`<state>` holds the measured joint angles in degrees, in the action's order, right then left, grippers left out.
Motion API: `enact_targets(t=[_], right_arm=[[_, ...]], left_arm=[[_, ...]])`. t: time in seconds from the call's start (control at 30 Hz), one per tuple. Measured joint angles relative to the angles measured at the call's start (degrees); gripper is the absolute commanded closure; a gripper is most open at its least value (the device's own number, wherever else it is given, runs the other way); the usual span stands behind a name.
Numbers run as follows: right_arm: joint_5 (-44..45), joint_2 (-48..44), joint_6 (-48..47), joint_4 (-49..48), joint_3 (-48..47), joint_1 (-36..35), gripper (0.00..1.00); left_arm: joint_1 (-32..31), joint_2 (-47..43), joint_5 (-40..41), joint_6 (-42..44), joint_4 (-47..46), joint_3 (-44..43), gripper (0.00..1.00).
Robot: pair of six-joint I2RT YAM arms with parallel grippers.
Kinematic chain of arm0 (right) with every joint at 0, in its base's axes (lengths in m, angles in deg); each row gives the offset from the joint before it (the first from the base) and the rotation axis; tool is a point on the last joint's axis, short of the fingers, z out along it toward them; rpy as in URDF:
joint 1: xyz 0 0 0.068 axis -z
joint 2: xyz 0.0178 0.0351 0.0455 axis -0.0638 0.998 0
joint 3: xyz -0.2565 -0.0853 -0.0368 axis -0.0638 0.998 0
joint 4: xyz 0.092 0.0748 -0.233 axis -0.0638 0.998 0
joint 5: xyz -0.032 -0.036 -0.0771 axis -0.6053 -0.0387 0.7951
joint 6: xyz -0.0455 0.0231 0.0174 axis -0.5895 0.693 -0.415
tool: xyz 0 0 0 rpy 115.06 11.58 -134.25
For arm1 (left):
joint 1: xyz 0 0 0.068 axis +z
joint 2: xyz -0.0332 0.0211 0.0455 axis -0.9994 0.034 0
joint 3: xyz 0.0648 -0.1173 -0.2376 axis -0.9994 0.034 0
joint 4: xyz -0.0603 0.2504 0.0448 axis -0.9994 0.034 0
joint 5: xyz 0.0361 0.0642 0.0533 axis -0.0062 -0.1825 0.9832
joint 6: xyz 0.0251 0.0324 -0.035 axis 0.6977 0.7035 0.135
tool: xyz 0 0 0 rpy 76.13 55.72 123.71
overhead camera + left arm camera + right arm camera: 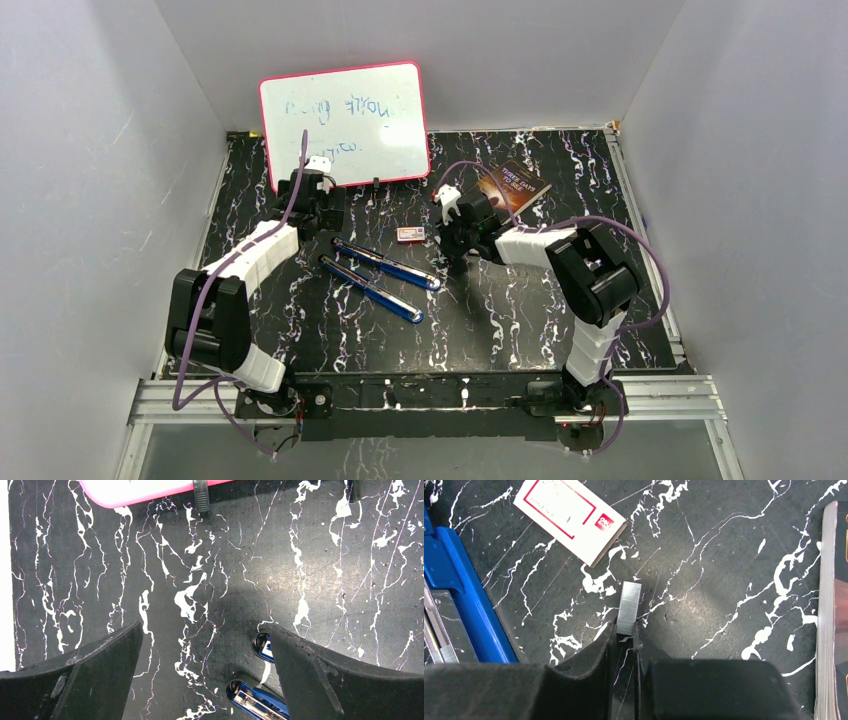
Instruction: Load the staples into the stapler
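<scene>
The right gripper (625, 630) has its jaws nearly closed, pinching the near end of the short silvery-grey strip of staples (629, 605), which sits at or just above the black white-veined tabletop (724, 555); lift-off cannot be confirmed. Gripping one end appears intended to leave the rest free for insertion. The blue stapler (388, 265) lies hinged open nearby, its metal channel exposed and judged ready to receive. The left gripper (200, 630) has its jaws wide apart and empty, beside the stapler's ends, presumably to steady it. The small white box (569, 517) bears a red-bordered label whose print is illegible. The pink-framed whiteboard (345, 125) carries faint blue handwriting, unreadable.
</scene>
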<state>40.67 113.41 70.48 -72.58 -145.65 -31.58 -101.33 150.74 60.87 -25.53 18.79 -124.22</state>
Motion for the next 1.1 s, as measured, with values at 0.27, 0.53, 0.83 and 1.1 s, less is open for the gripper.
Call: enact_targets(t=[0.27, 0.53, 0.83, 1.1], right_arm=[[0.9, 0.5, 0.9, -4.5, 1.5, 0.1, 0.59], [1.5, 0.5, 1.9, -7.4, 2.6, 0.2, 0.5], [3.0, 0.2, 2.0, -7.3, 2.6, 0.2, 0.49], [5.6, -2.1, 1.8, -8.2, 2.6, -1.8, 0.49]], left_arm=[[0.0, 0.0, 0.0, 0.0, 0.0, 0.4, 0.02], [0.0, 0.0, 0.0, 0.0, 0.0, 0.5, 0.02], [0.0, 0.0, 0.0, 0.0, 0.0, 0.5, 0.02], [0.0, -0.1, -0.2, 0.0, 0.0, 0.5, 0.02]])
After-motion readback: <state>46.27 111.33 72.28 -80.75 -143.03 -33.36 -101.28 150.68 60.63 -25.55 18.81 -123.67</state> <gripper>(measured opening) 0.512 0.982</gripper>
